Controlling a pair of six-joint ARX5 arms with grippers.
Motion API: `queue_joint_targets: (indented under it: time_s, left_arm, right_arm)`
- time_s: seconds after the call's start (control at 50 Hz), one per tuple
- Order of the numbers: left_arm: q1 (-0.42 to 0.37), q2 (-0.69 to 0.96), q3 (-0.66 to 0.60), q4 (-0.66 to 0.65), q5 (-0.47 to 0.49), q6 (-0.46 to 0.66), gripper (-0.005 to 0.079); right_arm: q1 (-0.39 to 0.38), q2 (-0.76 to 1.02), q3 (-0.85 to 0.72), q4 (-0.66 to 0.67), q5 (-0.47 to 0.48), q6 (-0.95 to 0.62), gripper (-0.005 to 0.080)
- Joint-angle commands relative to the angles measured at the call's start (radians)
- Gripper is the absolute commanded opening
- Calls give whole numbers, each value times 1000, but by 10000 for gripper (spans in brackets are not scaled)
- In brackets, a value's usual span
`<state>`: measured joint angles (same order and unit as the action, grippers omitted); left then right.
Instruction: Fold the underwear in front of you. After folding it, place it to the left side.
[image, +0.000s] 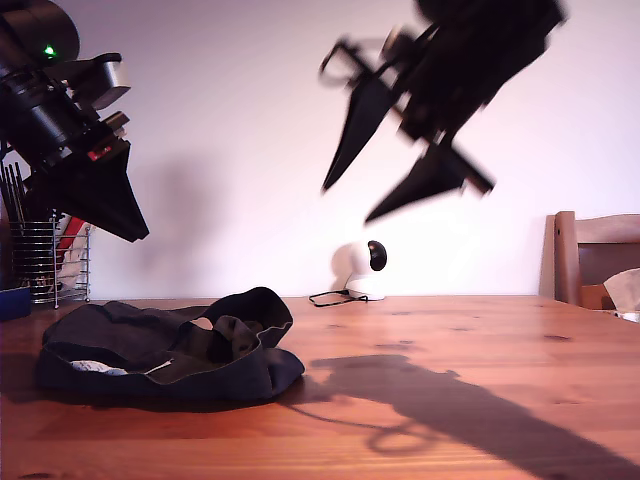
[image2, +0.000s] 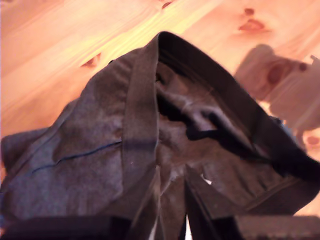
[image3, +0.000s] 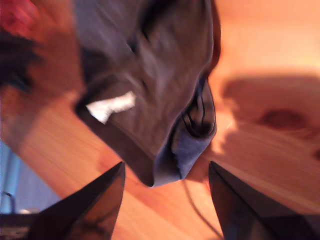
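One crumpled heap, the underwear (image: 165, 350), is lying unfolded on the worktop (image: 480, 340) toward the exterior view's left, its waistband gaping upward and a white label showing. My first hand (image: 138, 233) is hovering just above the heap's end at the exterior view's left, fingers pressed together on nothing. My second hand (image: 347, 204) is hanging high above, well apart, fingers spread and empty. As I judge it, flattening is coming first: each hand pinching a waistband corner and drawing the cloth smooth before any fold.
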<state>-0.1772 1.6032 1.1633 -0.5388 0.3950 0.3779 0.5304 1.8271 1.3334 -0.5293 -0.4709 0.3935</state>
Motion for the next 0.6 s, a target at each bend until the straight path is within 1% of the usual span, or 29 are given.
queue_joint_targets:
  time_s: [0.0,0.2,0.58]
  left_arm:
    - [-5,7,8,2,-5,9,129]
    - [-5,7,8,3,-11,9,129]
    - [-5,7,8,16,-12,16,129]
  right_arm:
    - [22,31,33,1,-2,-5,482]
    - [51,133,108,-2,-2,-5,482]
    - [53,254,172,22,-1,-5,481]
